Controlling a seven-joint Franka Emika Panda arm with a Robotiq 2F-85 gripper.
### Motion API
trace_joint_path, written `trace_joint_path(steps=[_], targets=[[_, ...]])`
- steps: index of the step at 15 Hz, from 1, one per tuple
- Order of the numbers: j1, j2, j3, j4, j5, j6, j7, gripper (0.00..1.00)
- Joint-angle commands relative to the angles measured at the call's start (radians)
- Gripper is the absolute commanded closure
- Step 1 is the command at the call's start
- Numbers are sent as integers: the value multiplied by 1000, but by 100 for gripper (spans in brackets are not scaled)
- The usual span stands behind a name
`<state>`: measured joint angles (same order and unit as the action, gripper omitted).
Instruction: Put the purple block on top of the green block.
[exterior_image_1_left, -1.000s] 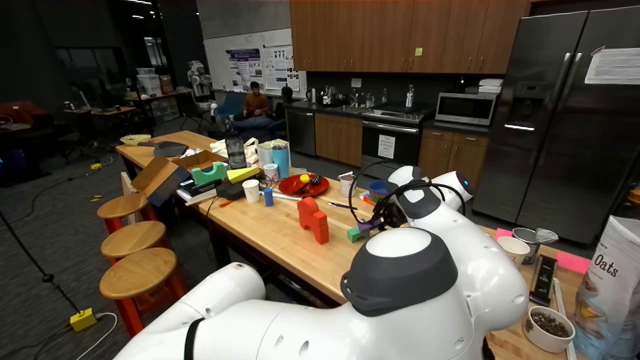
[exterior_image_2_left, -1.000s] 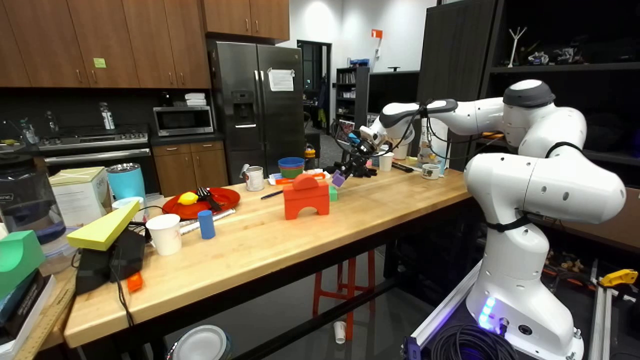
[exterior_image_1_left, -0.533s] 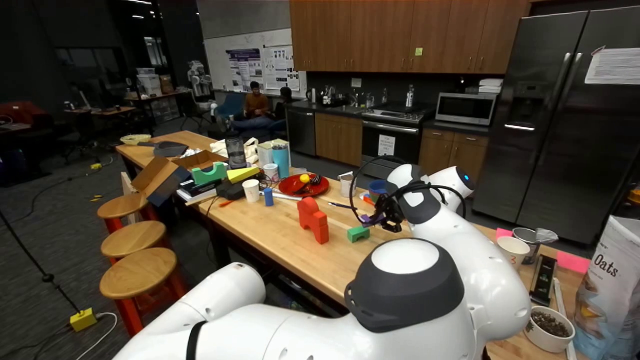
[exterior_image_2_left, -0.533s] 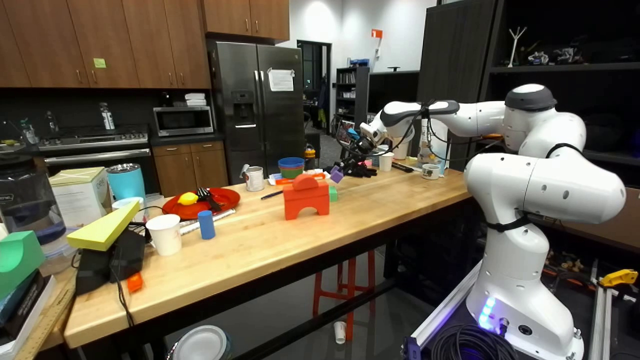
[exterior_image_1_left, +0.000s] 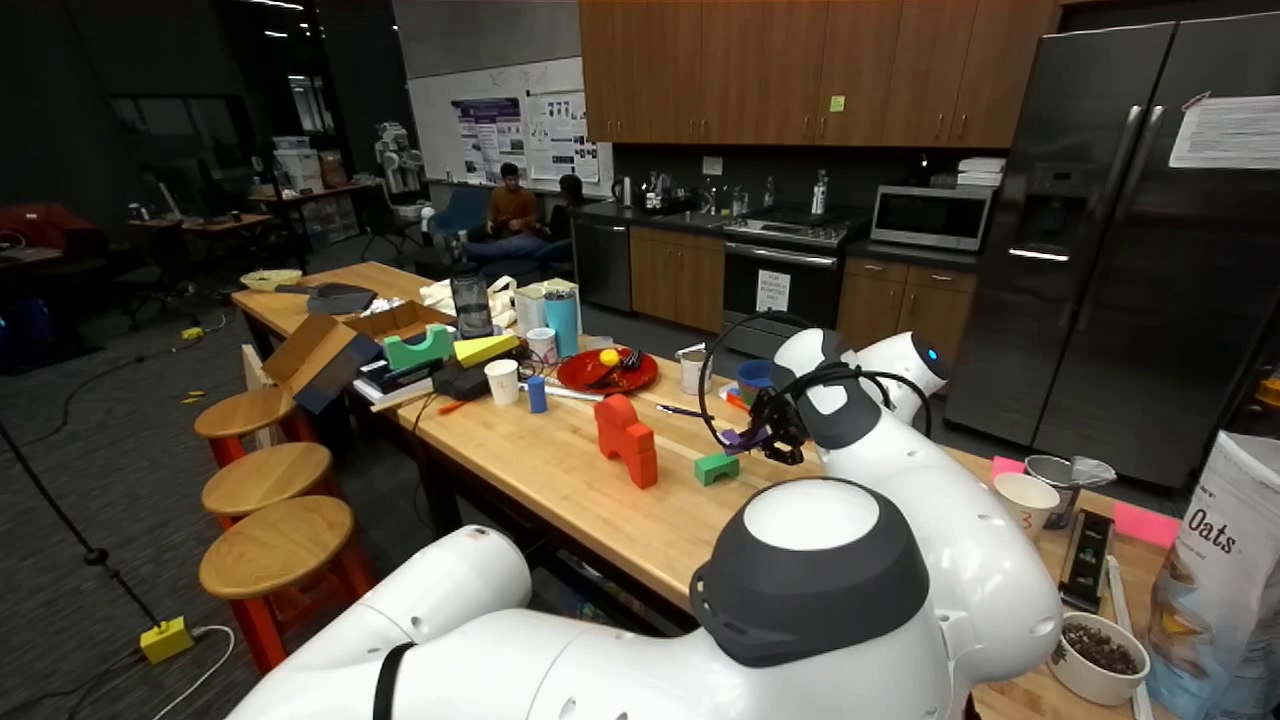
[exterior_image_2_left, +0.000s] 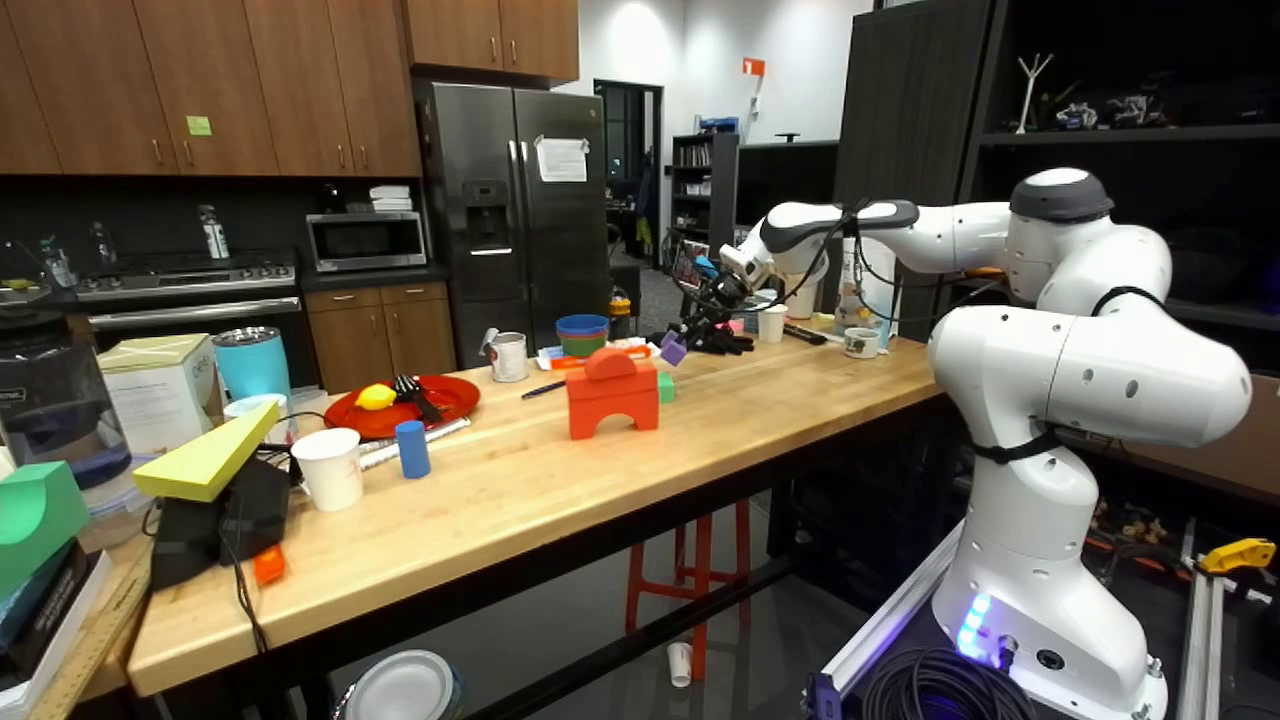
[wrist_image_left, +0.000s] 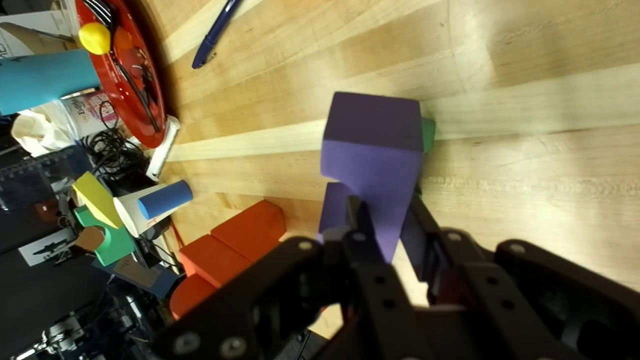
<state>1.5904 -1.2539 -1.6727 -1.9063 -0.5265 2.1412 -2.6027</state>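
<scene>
A long brown wooden table runs from lower left to right in an exterior view. The big white robot arm fills the right side. Its black gripper pinches a block between two fingers. A tall orange-red arch-shaped block stands near the middle. The small purple notched block is the one pinched, tipped in the air, mid-frame in the wrist view. The small green arch-shaped block sits on the table, just below and left of it in an exterior view. Picking up looks done; putting purple on green and letting go seem left.
</scene>
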Motion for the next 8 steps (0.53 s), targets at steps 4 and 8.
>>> trace_joint_path(steps=[4, 8], targets=[[72, -42, 117, 88, -166, -198, 1, 95], [140, -105, 183, 148, -214, -373, 1, 95]])
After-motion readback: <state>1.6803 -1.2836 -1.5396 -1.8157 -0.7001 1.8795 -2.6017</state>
